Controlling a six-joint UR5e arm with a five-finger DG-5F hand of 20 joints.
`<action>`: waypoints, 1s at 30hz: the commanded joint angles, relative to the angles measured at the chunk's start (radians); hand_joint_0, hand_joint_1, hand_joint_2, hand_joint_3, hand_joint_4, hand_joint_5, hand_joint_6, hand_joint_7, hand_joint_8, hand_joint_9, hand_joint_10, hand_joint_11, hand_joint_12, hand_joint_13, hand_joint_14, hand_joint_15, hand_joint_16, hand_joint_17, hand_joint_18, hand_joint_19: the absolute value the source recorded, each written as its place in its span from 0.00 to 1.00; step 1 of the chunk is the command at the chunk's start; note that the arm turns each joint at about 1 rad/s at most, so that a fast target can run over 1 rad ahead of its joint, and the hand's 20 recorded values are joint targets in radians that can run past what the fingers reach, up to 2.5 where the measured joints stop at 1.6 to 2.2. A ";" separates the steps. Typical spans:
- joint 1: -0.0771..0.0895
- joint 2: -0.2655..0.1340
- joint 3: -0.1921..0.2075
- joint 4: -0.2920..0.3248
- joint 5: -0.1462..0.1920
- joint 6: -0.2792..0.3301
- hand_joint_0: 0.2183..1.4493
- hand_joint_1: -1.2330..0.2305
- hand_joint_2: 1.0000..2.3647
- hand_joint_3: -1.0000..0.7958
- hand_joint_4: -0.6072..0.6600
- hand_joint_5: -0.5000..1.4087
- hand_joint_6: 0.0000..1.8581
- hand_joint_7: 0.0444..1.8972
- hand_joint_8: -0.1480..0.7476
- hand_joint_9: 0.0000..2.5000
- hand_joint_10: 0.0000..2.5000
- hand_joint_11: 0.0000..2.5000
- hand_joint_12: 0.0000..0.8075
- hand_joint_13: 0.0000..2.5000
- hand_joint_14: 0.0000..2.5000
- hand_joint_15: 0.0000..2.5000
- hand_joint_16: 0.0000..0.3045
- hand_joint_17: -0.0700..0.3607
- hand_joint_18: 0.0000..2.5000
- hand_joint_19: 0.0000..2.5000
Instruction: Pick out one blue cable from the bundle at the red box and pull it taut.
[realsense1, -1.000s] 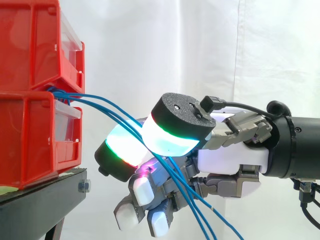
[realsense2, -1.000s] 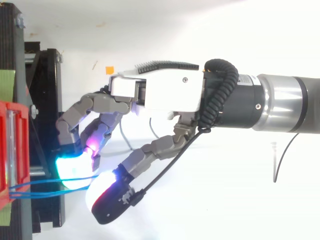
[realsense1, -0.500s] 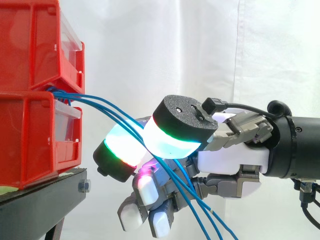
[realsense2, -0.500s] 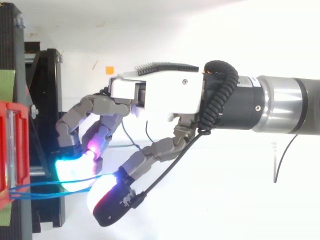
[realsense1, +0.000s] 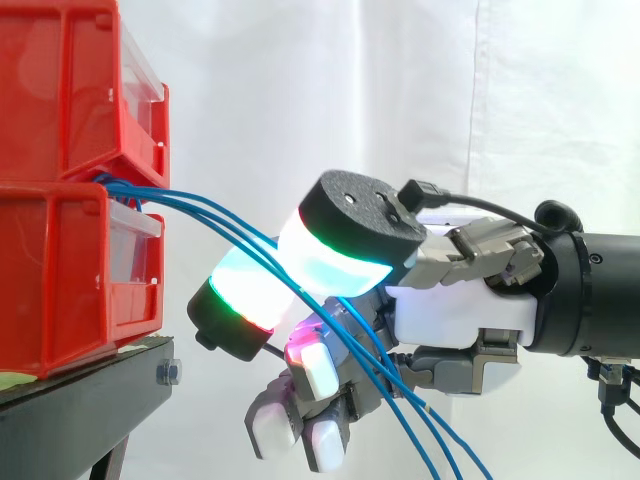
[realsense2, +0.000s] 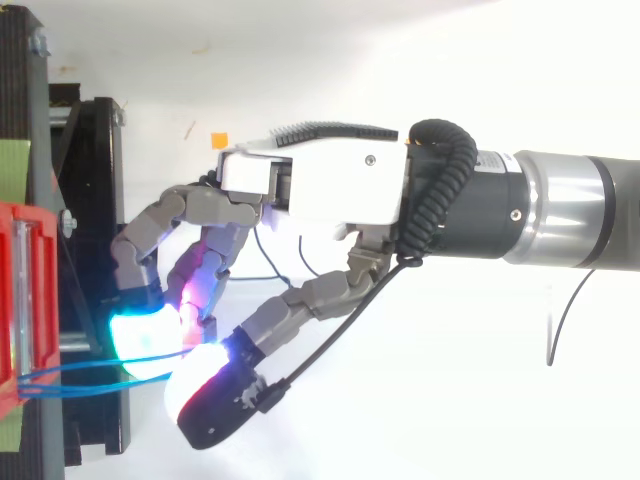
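Three thin blue cables (realsense1: 200, 212) leave the gap between the two stacked red bins (realsense1: 60, 270) and sag down to the right. They pass between a cyan-glowing fingertip (realsense1: 245, 290) and the big thumb pad (realsense1: 340, 255) of my hand (realsense1: 460, 310), then drop past the curled lower fingers. From above, the blue cables (realsense2: 80, 372) run from the red bin (realsense2: 15, 300) into the pinch, where the thumb pad meets the cyan pad. The hand (realsense2: 320, 185) is shut on them, just right of the bins.
The bins rest on a black stand (realsense1: 80, 400) at the left, with its frame (realsense2: 95, 200) under the fingertips. A white curtain (realsense1: 420, 90) hangs behind. The arm (realsense2: 560, 205) reaches in from the right.
The thumb pad has barely shifted and was already closed on the cables against the cyan fingertip. The lower fingers have curled in a little more. The arm has barely moved.
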 joint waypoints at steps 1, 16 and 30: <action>0.000 0.000 0.000 -0.002 0.000 0.000 0.27 0.33 0.00 0.28 0.54 0.21 0.48 0.49 0.53 0.51 0.01 0.23 0.54 0.39 0.01 0.20 0.19 0.47 0.37 0.29; 0.001 0.000 0.000 -0.002 0.000 0.002 0.39 0.26 0.01 0.33 0.51 0.21 0.48 0.55 0.53 0.51 0.01 0.23 0.54 0.40 0.01 0.20 0.19 0.46 0.37 0.29; 0.001 0.000 0.000 -0.004 0.002 0.003 0.45 0.16 0.00 0.28 0.33 0.21 0.50 0.58 0.49 0.56 0.01 0.26 0.50 0.44 0.01 0.24 0.18 0.44 0.38 0.29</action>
